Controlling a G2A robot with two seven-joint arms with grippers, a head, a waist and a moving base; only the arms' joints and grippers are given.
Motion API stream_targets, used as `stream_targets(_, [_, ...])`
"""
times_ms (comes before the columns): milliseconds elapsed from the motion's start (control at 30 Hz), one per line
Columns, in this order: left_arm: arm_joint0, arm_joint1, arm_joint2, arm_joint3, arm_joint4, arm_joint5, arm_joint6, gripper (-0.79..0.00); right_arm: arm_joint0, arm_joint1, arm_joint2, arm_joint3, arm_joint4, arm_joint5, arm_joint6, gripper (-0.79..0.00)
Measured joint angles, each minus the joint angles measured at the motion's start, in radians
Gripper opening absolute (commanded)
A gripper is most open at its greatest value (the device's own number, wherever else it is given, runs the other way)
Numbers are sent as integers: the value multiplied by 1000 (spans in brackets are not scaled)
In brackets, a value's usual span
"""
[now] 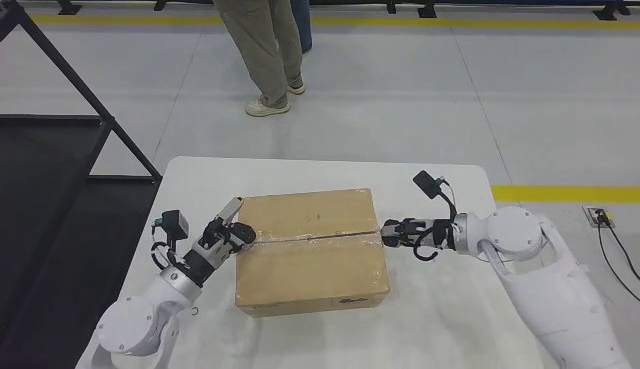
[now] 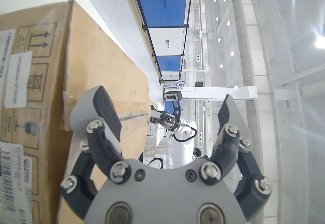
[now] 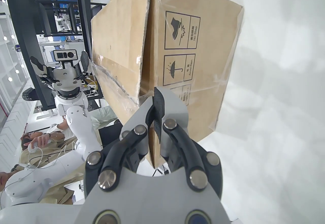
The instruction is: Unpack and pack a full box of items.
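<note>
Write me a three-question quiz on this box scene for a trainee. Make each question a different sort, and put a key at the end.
1. True or false: the cardboard box on the white table is open on top.
2. Multiple choice: the left hand is A) shut on a loose item, B) open at one end of the box, C) down inside the box.
3. Fill the blank: the right hand, at the opposite end of the box, has its fingers ____.
Key: 1 false, the box is closed; 2 B; 3 shut.
</note>
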Motion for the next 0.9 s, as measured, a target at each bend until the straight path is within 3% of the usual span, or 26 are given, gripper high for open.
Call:
stream_targets(300, [32, 3, -80, 0, -54, -22, 30, 0, 39, -10, -41, 66, 36, -30, 17, -785])
stream_targets(567, [42, 4, -106, -1, -76, -28, 39, 0, 61, -12, -35, 125, 78, -71, 5, -785])
stream_targets(733, [40, 4, -118, 4, -79, -35, 52, 0, 32, -2, 15, 46, 87, -90, -84, -785])
stream_targets(900, [52, 4, -144, 13, -104, -52, 59, 0, 0, -1, 0, -87, 85, -75, -88, -785])
